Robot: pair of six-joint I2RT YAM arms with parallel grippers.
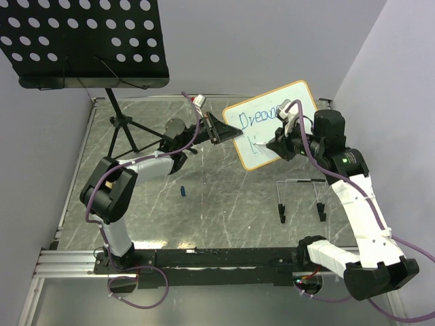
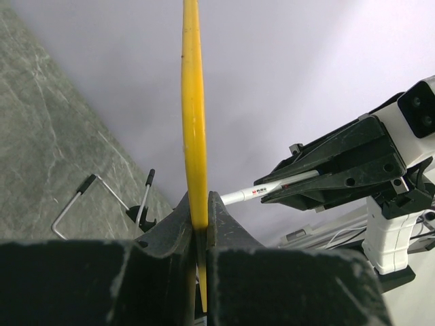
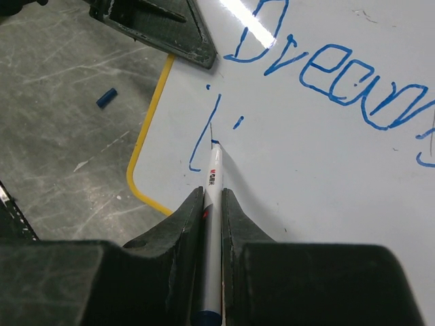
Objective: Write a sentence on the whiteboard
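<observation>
Over the worktop (image 1: 204, 217), the left tool (image 2: 198, 217) clamps the whiteboard (image 1: 302, 102) by its edge, steadying it. The right tool (image 3: 213, 204) pinches a pen (image 3: 213, 170), its tip pressed where the sentence (image 3: 326, 75) needs its second line.

From above, the right tool (image 1: 270, 144) covers the end of the first line of writing (image 1: 255, 117) on the board (image 1: 299, 95). The right wrist view cuts the top word off at its right edge. The left wrist view catches the board edge-on, its face hidden. The print on the pen (image 3: 212, 197) is too small to read.
</observation>
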